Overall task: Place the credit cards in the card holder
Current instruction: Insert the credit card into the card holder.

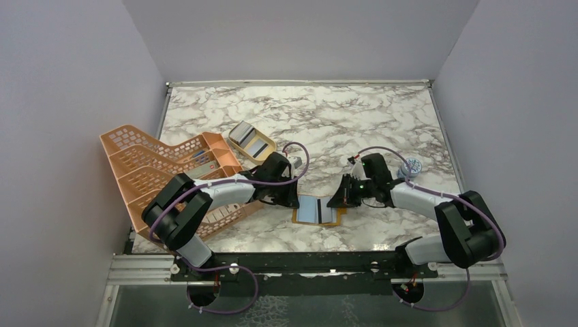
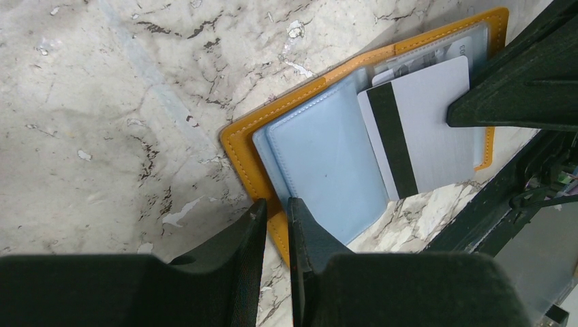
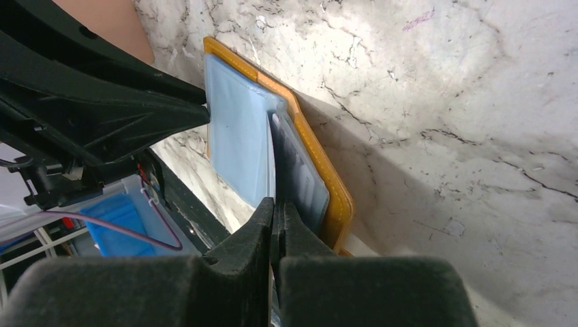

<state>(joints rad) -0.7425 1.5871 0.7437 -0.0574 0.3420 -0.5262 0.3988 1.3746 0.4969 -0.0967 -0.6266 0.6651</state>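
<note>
The mustard-orange card holder (image 1: 305, 211) lies open on the marble table, pale blue inside up. It also shows in the left wrist view (image 2: 327, 157) and the right wrist view (image 3: 235, 136). My left gripper (image 1: 294, 202) (image 2: 276, 203) is shut on the card holder's orange left edge. My right gripper (image 1: 339, 199) (image 3: 274, 203) is shut on a silvery credit card (image 2: 436, 122) with a black stripe, which lies over the holder's right half. In the right wrist view that card (image 3: 271, 163) shows edge-on beside a pocket. Another card (image 2: 422, 58) sits in a clear pocket.
A tan dish (image 1: 251, 141) holding more cards stands behind the left gripper. A big peach lattice rack (image 1: 157, 170) lies at the left under the left arm. A small round white-blue object (image 1: 412, 165) sits at the right. Grey walls enclose the table.
</note>
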